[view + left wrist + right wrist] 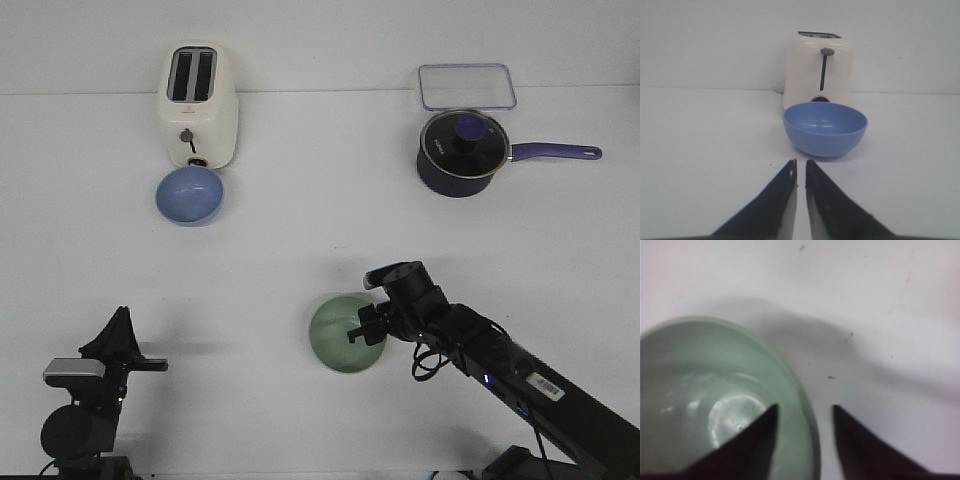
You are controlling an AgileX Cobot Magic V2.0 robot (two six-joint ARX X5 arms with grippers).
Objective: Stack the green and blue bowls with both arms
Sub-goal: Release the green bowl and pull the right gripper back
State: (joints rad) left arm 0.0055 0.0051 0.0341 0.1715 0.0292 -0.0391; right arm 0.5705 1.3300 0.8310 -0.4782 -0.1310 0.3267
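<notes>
The pale green bowl (345,333) sits upright on the white table at front centre. My right gripper (364,326) is open and straddles its right rim, one finger inside the bowl and one outside, as the right wrist view shows around the green bowl (700,390). The blue bowl (189,194) stands at the back left, right in front of the toaster. It also shows in the left wrist view (825,129). My left gripper (800,162) is shut and empty, raised at the front left corner (122,318), well short of the blue bowl.
A cream toaster (197,105) stands just behind the blue bowl. A dark navy saucepan (463,152) with glass lid and long handle sits at the back right, with a clear lidded container (466,86) behind it.
</notes>
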